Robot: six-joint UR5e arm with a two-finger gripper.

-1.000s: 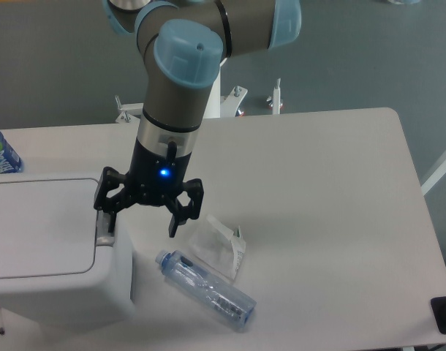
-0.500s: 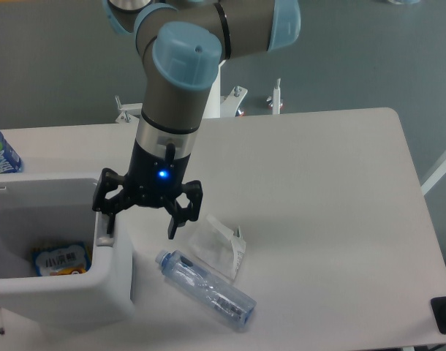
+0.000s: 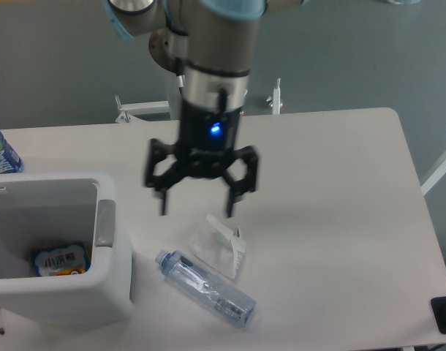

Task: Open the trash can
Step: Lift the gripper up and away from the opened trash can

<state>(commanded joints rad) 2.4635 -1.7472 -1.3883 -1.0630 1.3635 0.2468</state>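
Note:
The white trash can point(image 3: 113, 285) stands at the table's front left with its lid swung away, so the inside shows. A yellow and blue packet point(image 3: 58, 259) lies on its bottom. The grey push tab point(image 3: 105, 223) sits on the right rim. My gripper point(image 3: 197, 210) is open and empty, blurred by motion. It hangs above the table to the right of the can, apart from it, over the clear wrapper.
A clear plastic bottle point(image 3: 207, 289) lies on its side in front of the gripper. A crumpled clear wrapper point(image 3: 219, 245) lies just beyond it. A blue-labelled bottle point(image 3: 0, 153) stands at the far left edge. A dark object point(image 3: 444, 314) sits at the front right corner.
The lid, shut a second ago, has swung open. My gripper has left the push tab and moved right and up, away from the can.

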